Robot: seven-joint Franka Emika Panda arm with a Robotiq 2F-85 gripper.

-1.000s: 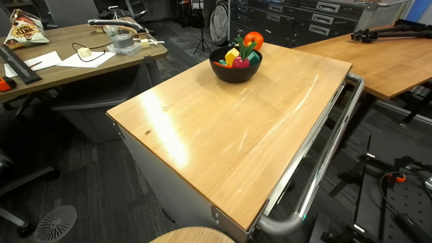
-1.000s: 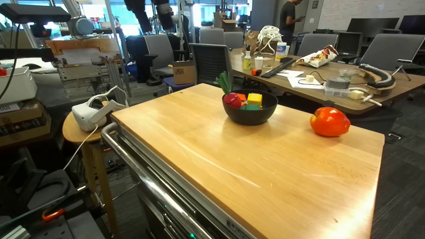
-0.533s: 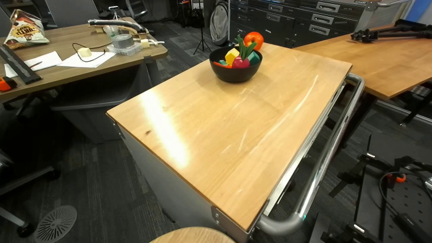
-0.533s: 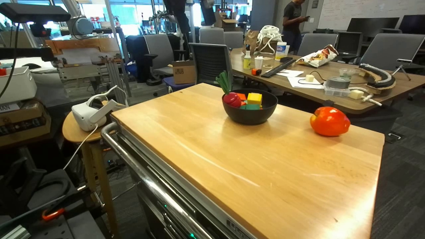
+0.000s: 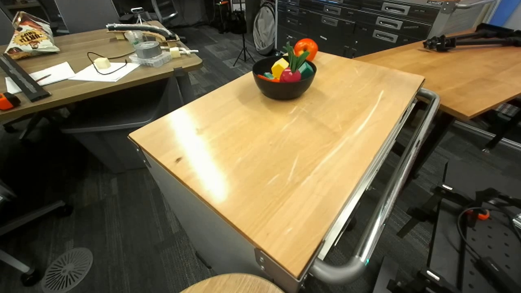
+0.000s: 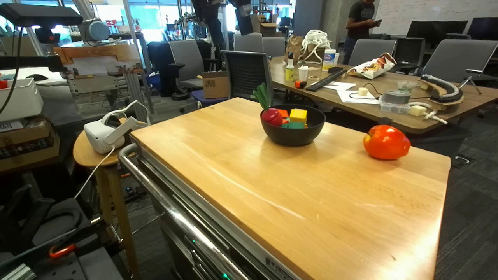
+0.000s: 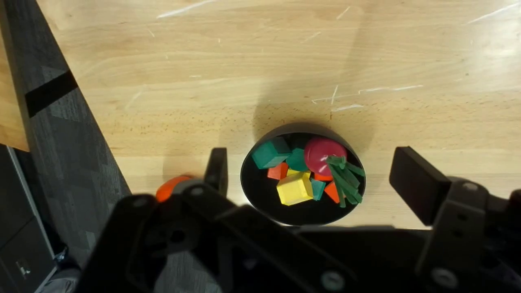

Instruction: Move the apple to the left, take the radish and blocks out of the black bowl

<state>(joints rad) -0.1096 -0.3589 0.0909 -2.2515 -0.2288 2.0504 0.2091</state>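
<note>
The black bowl (image 6: 293, 136) stands upright on the wooden tabletop in both exterior views. In it sit the radish (image 7: 319, 152), with a bunch of green leaves, and several blocks, among them a yellow block (image 7: 294, 189), a green block (image 7: 266, 155) and a red block (image 7: 278, 171). The apple (image 6: 387, 142) rests apart from the bowl on the tabletop; one finger half hides it in the wrist view. My gripper (image 7: 313, 175) is open above the bowl, its fingers spread either side of it in the wrist view, holding nothing. Dark fingers (image 6: 244, 19) at an exterior view's top edge appear to be its own.
A metal rail (image 5: 390, 203) runs along one side of the cart. A stool with a white headset (image 6: 105, 134) stands near its corner. A cluttered table (image 6: 408, 120) is close by, with a chip bag (image 6: 373, 66) on it. A person (image 6: 360, 23) stands in the background.
The dark finger shapes at the top of an exterior view have shifted right. The background person has moved right as well. Apple, bowl and its contents stay where they were.
</note>
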